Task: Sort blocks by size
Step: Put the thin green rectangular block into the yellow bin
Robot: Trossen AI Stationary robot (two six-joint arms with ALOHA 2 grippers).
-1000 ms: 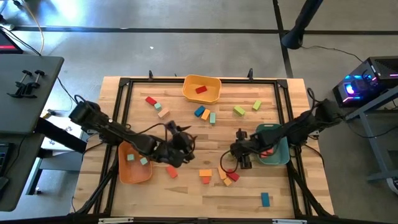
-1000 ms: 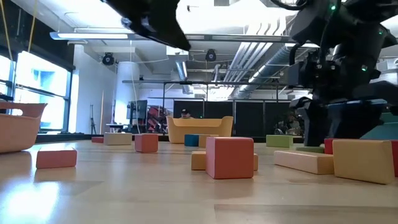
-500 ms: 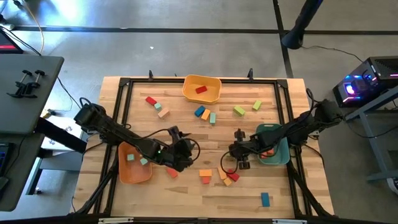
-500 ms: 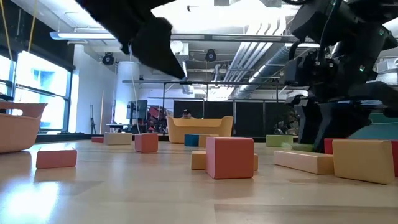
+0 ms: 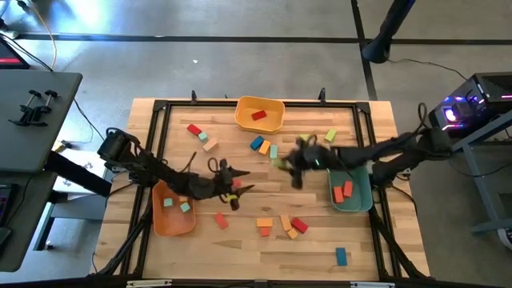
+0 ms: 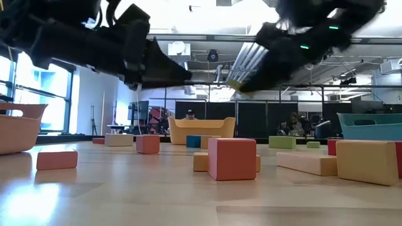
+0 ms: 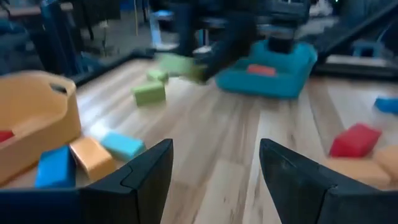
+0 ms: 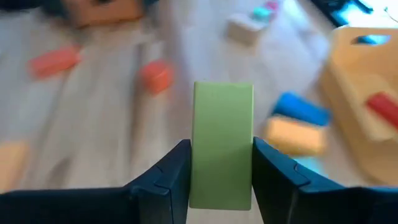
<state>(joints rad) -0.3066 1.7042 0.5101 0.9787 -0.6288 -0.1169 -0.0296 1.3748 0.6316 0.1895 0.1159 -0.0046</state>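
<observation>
My right gripper (image 5: 290, 165) is above the table's middle, shut on a light green block (image 8: 222, 118), which also shows in the high view (image 5: 279, 164) and the low view (image 6: 235, 85). My left gripper (image 5: 238, 192) is open and empty above the table, left of centre; its fingers (image 7: 149, 174) stand wide apart. Other blocks lie flat on the table: red, orange and tan ones near the front (image 5: 286, 225), blue, orange and teal ones (image 5: 264, 146) and green ones (image 5: 308, 142) farther back. My right gripper pinches the green block by two opposite sides (image 8: 198, 149) between its two fingers. The block sticks out past the fingertips (image 8: 177, 163). The fingers come from the table's right, slanting down. The block is lifted clear of the table.
A yellow bin (image 5: 248, 120) with a red block stands at the far middle. An orange bin (image 5: 164, 220) holds teal blocks at the front left. A teal bin (image 5: 358, 198) holds red and orange blocks at the right. A blue block (image 5: 342, 256) lies near the front edge.
My right gripper has risen from the cluster of blocks near the front and swung toward the table's far edge and left, carrying the green block clear of the table. My left gripper has come lower.
</observation>
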